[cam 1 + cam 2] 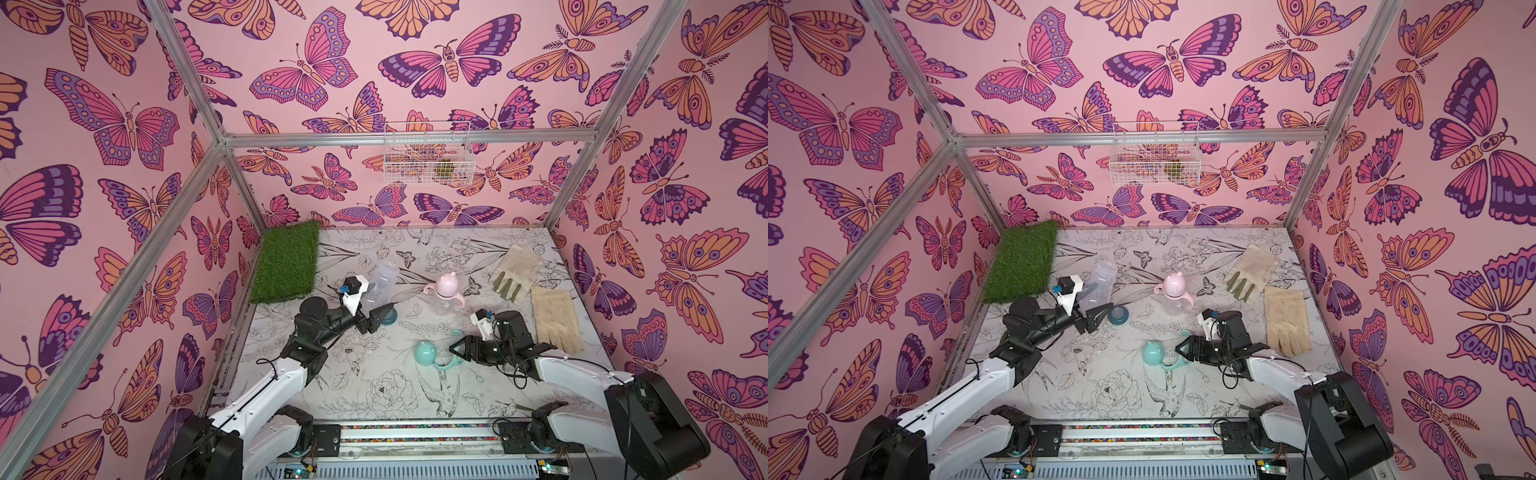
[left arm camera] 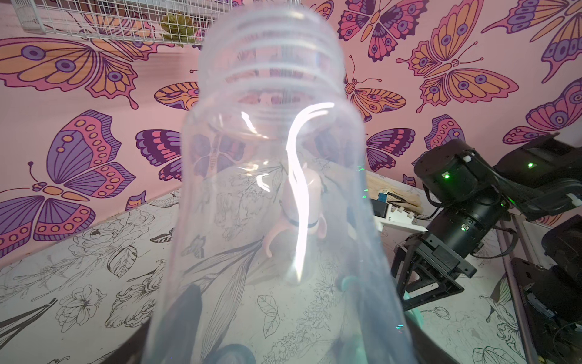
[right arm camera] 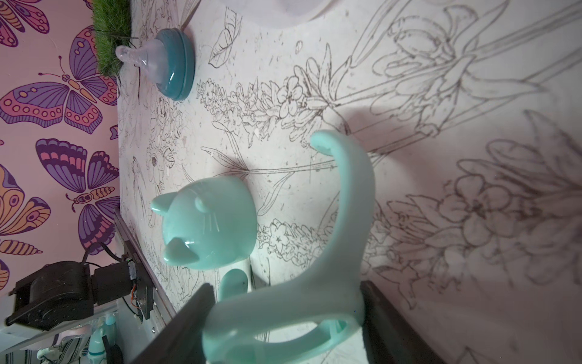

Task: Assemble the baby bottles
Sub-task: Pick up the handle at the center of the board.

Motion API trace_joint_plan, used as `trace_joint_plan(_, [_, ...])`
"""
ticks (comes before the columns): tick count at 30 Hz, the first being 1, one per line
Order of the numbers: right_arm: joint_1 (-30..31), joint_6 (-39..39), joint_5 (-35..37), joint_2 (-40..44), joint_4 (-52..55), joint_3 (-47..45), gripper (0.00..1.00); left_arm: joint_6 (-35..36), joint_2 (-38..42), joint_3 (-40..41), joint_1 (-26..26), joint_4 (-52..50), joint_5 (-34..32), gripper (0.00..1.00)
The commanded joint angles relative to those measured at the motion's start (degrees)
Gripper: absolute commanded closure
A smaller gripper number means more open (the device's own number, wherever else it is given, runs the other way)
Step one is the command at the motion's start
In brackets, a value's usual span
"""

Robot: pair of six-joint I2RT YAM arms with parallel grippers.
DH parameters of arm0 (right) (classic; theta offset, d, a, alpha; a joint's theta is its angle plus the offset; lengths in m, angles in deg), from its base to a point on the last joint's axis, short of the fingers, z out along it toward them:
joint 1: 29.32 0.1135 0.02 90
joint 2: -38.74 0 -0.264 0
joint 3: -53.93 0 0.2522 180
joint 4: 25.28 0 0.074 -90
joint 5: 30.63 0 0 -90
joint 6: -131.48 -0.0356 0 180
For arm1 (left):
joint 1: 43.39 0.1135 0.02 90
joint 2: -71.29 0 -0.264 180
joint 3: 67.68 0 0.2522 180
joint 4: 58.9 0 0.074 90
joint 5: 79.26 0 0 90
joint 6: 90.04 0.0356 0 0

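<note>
My left gripper [image 1: 378, 312] is shut on the base of a clear bottle [image 1: 383, 281], which is lifted off the table and tilted, with its threaded open mouth pointing away; the bottle [image 2: 274, 157] fills the left wrist view. A dark teal nipple collar [image 1: 390, 320] lies on the table just beside that gripper. My right gripper [image 3: 283, 321] is down on the table, its jaws pressed against both sides of the teal twin-handled ring [image 3: 343, 220]. The teal eared dome cap [image 1: 424, 353] stands next to it. A pink bottle [image 1: 444, 291] stands assembled mid-table.
Two beige gloves [image 1: 515, 270] [image 1: 555, 318] lie along the right side. A green grass mat [image 1: 286, 262] leans in the back left corner. A white wire basket [image 1: 428, 153] hangs on the back wall. The table [image 1: 374, 390] has bare surface at the front.
</note>
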Motion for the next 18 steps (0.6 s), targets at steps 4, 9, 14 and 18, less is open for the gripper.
trace_joint_plan(4, [0.51, 5.99, 5.00, 10.20, 16.23, 7.32, 0.51, 0.40, -1.67, -1.74, -0.70, 1.19, 5.89, 1.00])
trace_joint_plan(9, [0.43, 8.12, 4.40, 14.25, 25.91, 16.08, 0.52, 0.11, -3.55, -2.62, -1.18, 0.70, 16.75, 1.00])
trace_joint_plan(14, [0.69, 11.15, -0.32, 12.84, 34.69, 28.52, 0.56, 1.20, -3.84, -3.54, -2.13, -3.77, 23.38, 1.00])
trace_joint_plan(18, [1.86, 14.90, -4.45, 10.62, 40.25, 39.50, 0.56, 2.29, -4.43, -4.80, -3.70, -7.68, 26.48, 1.00])
